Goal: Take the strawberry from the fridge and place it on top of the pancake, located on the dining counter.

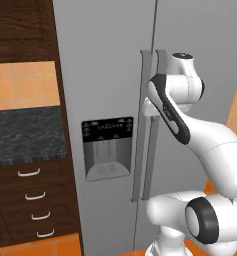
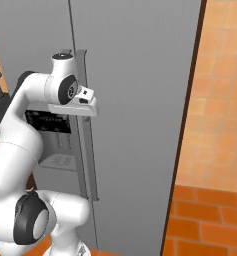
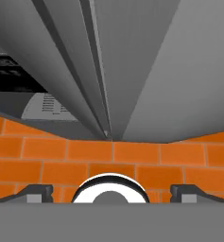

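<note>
The fridge [image 1: 105,60] is a tall light-grey two-door unit, and both of its doors are closed. A black water-dispenser panel [image 1: 107,131] sits in the left door. Two long vertical handles [image 1: 142,150] run down beside the centre seam. My gripper [image 3: 111,194] is open, its fingertips [image 3: 38,193] set wide apart with nothing between them. The hand [image 2: 76,107] is at the handles [image 2: 86,150] at about mid height and points down along the door fronts. The strawberry is hidden behind the closed doors. The pancake and the dining counter are out of view.
Left of the fridge stand dark wood cabinets with drawers [image 1: 35,200] under a dark stone counter [image 1: 25,132]. An orange tiled wall [image 2: 220,75] rises on the fridge's right. Orange brick floor [image 2: 210,220] lies below.
</note>
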You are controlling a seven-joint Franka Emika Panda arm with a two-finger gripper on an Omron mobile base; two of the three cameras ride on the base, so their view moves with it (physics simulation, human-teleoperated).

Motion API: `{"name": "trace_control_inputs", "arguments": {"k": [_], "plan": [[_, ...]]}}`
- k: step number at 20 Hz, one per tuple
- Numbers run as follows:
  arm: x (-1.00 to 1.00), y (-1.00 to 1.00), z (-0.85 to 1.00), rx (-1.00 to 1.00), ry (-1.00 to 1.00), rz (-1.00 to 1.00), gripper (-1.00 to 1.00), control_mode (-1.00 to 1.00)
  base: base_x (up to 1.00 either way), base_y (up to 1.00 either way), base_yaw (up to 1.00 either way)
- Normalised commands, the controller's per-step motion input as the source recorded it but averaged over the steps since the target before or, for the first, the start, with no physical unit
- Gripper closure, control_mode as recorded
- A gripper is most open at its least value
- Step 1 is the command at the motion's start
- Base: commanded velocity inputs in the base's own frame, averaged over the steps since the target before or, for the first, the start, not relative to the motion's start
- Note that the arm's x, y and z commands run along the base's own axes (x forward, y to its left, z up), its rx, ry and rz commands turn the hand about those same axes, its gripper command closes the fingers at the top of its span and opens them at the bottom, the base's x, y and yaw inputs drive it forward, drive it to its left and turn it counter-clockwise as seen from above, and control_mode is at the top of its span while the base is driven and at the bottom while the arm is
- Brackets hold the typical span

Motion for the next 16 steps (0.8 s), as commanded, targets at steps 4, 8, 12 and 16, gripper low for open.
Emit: {"name": "trace_control_inputs", "arguments": {"k": [4, 8, 12, 16], "plan": [[0.0, 0.0, 0.0, 0.0, 0.0, 0.0, -1.0, 1.0, -0.64, 0.07, -0.08], [0.0, 0.0, 0.0, 0.0, 0.0, 0.0, -1.0, 1.0, -0.5, 0.25, -0.04], [0.0, 0.0, 0.0, 0.0, 0.0, 0.0, -1.0, 1.0, -0.19, 0.2, -0.02], [0.14, 0.0, 0.0, 0.0, -0.01, 0.0, -1.0, -1.0, 0.0, 0.0, 0.0]]}}
